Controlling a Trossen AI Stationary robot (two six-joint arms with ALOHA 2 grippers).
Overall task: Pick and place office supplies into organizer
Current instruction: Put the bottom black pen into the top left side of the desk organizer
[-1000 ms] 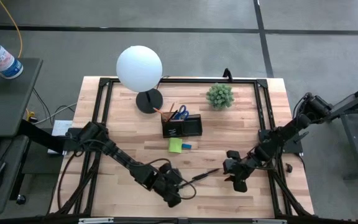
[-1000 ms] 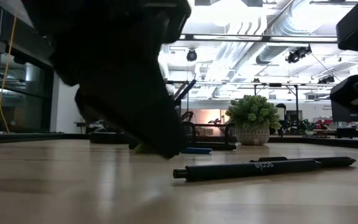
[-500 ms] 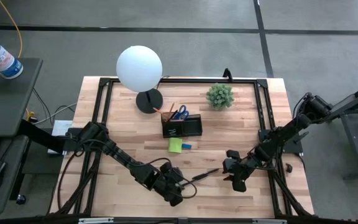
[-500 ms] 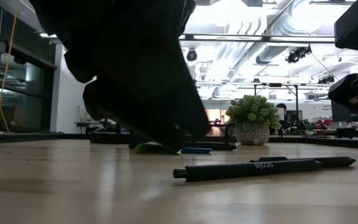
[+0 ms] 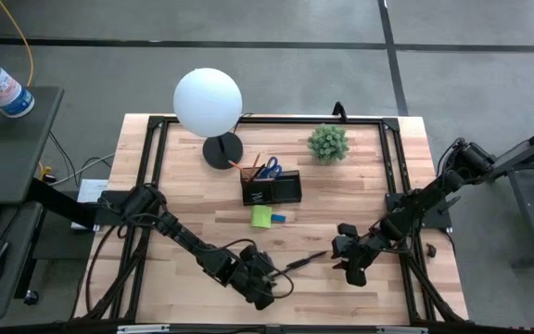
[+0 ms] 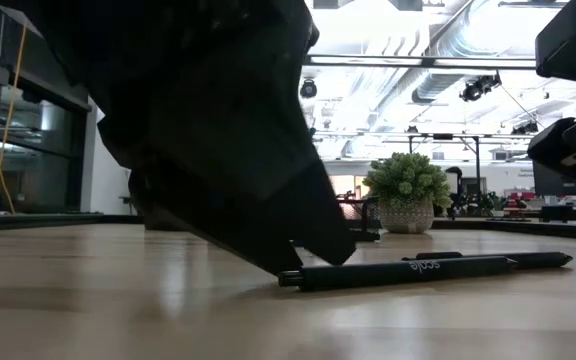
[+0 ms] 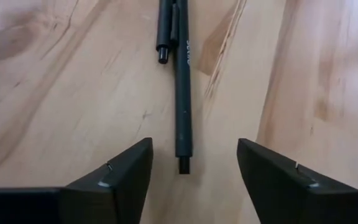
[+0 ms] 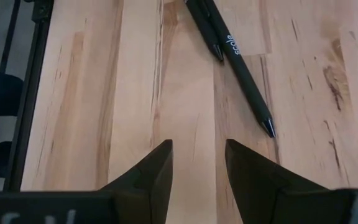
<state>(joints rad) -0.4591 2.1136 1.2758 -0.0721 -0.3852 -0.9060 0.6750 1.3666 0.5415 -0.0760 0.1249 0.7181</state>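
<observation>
Two dark pens (image 5: pixel 306 260) lie side by side on the wooden table near its front edge. My left gripper (image 7: pixel 191 168) is open, low over the table. Its fingers stand on either side of the longer pen's (image 7: pixel 183 93) near end without touching it. In the low view that gripper (image 6: pixel 303 262) fills the left half, its tips at the pen's (image 6: pixel 408 270) left end. My right gripper (image 8: pixel 199 165) is open, a little right of the pens (image 8: pixel 241 68), with nothing between its fingers. The organizer (image 5: pixel 272 190) stands mid-table, holding blue scissors (image 5: pixel 269 169). In front of it lie a green pad (image 5: pixel 261 216) and a blue block (image 5: pixel 278 218).
A white globe lamp (image 5: pixel 209 102) on a round black base (image 5: pixel 221 150) stands at the far left. A small potted plant (image 5: pixel 327 142) stands at the far right. A black frame (image 5: pixel 389 158) runs round the table's edges. Bare wood lies between the green pad and blue block and the pens.
My left gripper has opened. Its fingers have spread apart and their tips have come down to the table at the longer pen's end. The pens have not moved.
</observation>
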